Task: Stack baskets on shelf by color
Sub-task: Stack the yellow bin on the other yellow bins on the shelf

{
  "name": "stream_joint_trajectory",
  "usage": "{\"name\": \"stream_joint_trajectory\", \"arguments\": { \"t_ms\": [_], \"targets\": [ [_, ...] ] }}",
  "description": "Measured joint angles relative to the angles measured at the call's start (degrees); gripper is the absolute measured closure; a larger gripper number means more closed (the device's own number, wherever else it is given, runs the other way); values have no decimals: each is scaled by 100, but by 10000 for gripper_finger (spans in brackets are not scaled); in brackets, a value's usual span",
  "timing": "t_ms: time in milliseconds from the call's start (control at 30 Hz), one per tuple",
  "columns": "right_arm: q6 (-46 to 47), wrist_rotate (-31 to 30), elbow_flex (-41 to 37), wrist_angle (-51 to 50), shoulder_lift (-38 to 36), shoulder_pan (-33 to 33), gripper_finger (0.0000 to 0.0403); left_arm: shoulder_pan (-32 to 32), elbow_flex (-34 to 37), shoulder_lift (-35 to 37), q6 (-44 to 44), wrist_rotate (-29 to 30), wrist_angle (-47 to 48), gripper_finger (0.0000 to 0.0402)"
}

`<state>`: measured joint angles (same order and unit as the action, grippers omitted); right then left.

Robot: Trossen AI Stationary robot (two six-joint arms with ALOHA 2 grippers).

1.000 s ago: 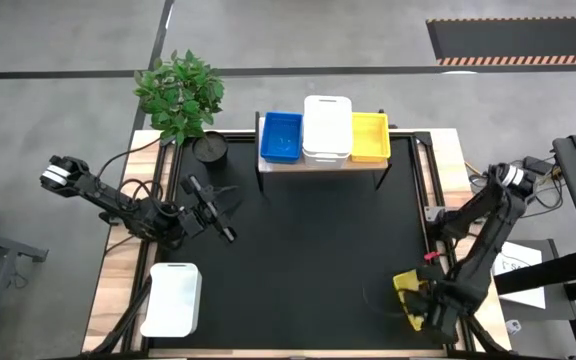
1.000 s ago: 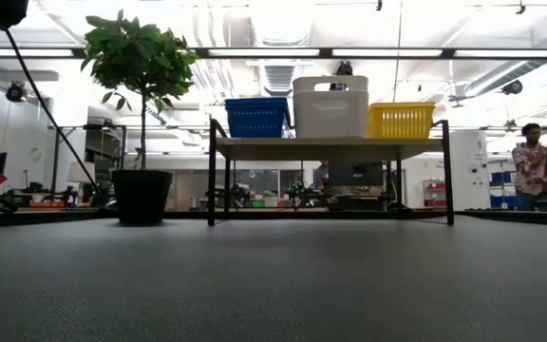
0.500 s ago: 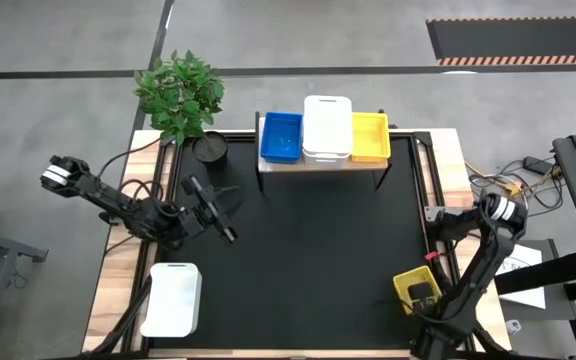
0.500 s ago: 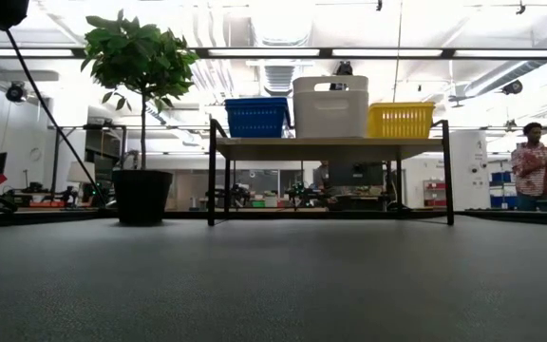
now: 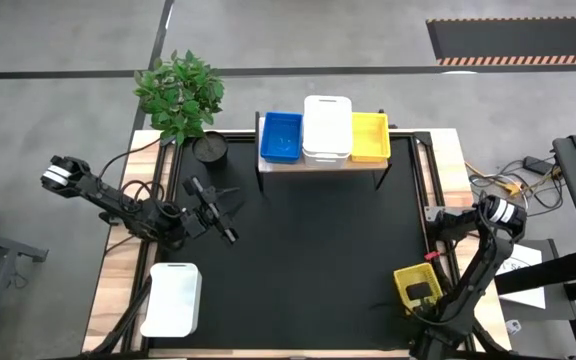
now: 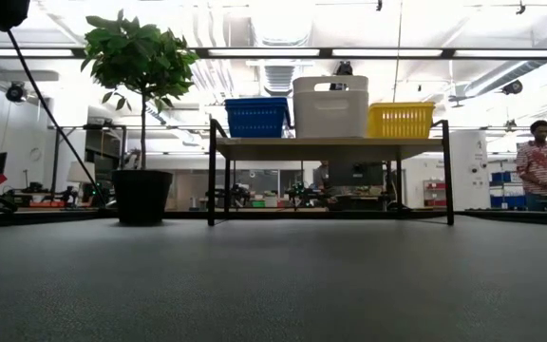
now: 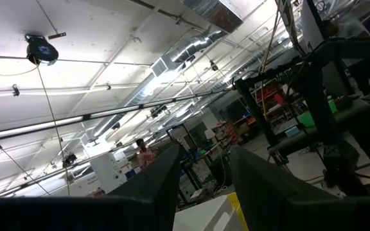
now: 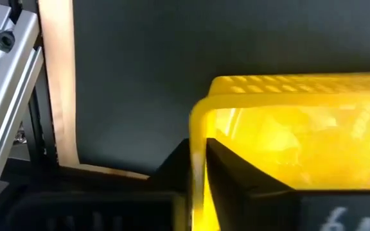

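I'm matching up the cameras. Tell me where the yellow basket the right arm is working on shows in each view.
High view: yellow basket on the black mat's near right corner, right gripper on its wall.
Low view: not in it.
Left wrist view: not in it.
Right wrist view: fills the lower right.
Shared landmark: the black mat.

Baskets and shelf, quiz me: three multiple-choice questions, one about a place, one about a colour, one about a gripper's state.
1. Where is the loose white basket?
A. near the table's front left corner
B. under the shelf
C. beside the plant pot

2. Which colour sits in the middle of the shelf?
A. blue
B. yellow
C. white

3. What is the right gripper doing?
A. hanging open above the shelf
B. closed on the rim of the yellow basket
C. holding a white basket

Answers:
1 A: the high view shows it at the front left, by the left arm.
2 C: the white stack stands between blue and yellow.
3 B: the right wrist view shows a finger on each side of the yellow wall.
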<state>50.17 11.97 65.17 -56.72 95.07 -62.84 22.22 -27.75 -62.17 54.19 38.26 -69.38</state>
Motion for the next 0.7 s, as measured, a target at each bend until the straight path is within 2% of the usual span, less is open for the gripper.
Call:
{"name": "stream_joint_trajectory", "arguments": {
  "t_ms": [100,367,700],
  "targets": [
    [13,-39,0,-26,-2,76,389,0,0,0,0,0,0,279],
    [-61,-446,82,-317,-2,530,390,0,0,2,0,0,0,279],
    [-800,-713,724,-976,-93,1837,392,0,0,2,0,0,3,279]
  ]
}}
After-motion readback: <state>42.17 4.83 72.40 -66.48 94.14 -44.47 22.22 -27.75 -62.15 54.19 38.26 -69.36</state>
